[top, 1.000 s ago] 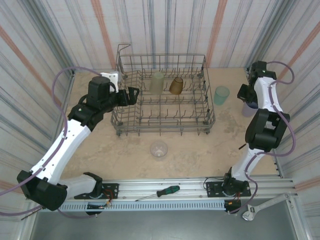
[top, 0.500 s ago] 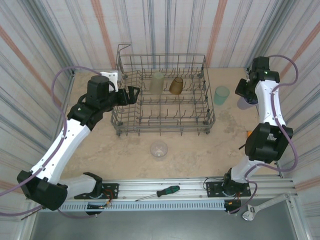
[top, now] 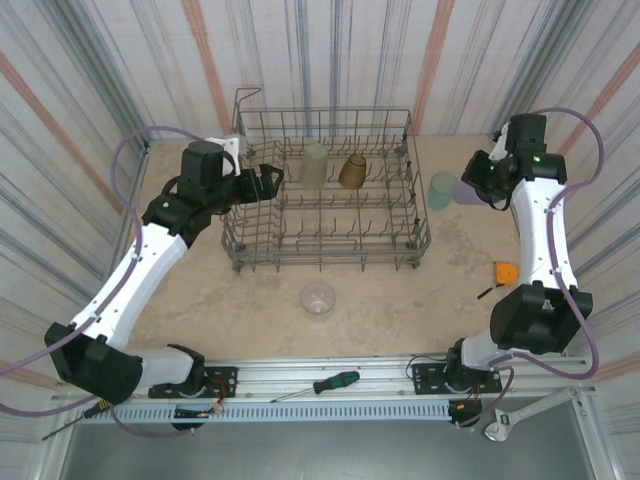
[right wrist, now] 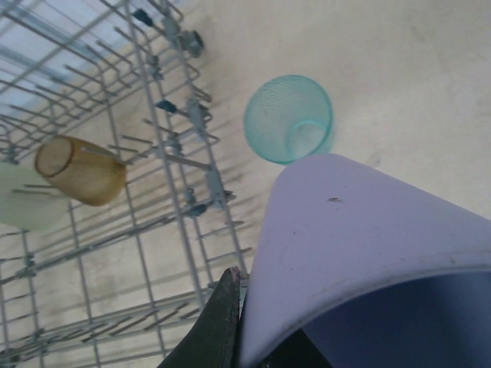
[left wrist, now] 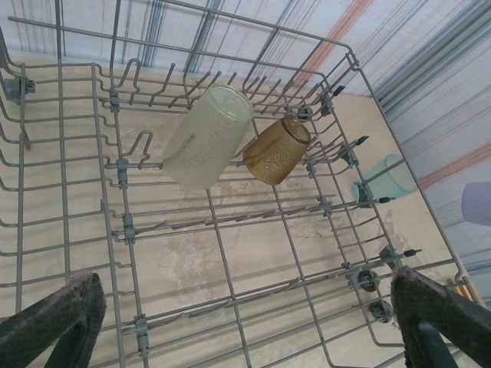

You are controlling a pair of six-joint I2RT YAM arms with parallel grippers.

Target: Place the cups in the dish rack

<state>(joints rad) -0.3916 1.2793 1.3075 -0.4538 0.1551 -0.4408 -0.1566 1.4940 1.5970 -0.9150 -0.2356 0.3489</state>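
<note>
My right gripper (top: 482,183) is clamped on the lavender cup (top: 464,191), off the dish rack's (top: 330,258) right side — five cups in all.

Top view: my left gripper (top: 272,182) hangs with jaws wide apart over the rack's left end. The teal cup (top: 441,190) stands between the lavender cup and the rack wall. One clear cup (top: 318,297) sits on the table and two screwdrivers (top: 320,384) on the rail. Left wrist: two cups lie tilted among the tines — the yellow-green cup (left wrist: 207,136) and the amber cup (left wrist: 278,150), side by side. Right wrist: the lavender cup looms close, with the teal cup beyond.
</note>
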